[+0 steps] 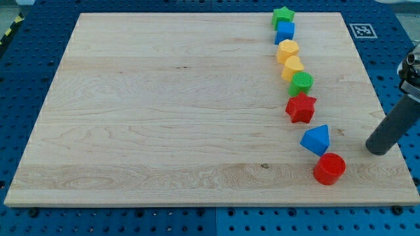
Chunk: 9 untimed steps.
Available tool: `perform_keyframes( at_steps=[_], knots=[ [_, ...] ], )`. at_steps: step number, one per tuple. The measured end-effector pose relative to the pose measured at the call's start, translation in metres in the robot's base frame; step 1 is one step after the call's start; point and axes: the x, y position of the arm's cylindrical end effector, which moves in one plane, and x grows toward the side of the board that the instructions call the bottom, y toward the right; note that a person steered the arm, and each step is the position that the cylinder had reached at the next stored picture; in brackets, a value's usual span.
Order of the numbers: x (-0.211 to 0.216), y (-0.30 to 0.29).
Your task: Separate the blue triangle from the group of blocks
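The blue triangle (316,139) lies near the view's lower right, in a curved line of blocks. Just below it, close by, is a red cylinder (329,168); just above it is a red star (301,107). Further up the line come a green cylinder (302,83), a yellow heart-like block (293,67), a yellow hexagon (287,50), a blue cube (285,31) and a green star (283,16). My tip (377,149) rests on the board to the right of the blue triangle, clearly apart from it and from every block.
The wooden board (164,105) lies on a blue perforated table. A black and white marker tag (363,29) sits off the board's top right corner. The board's right edge runs close beside my tip.
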Motion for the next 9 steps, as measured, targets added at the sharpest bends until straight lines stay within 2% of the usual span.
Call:
perform_keyframes(
  at_steps=[3, 5, 8, 9],
  knots=[
    [-0.004, -0.114],
    [-0.038, -0.170],
    [-0.099, -0.186],
    [-0.106, -0.205]
  ],
)
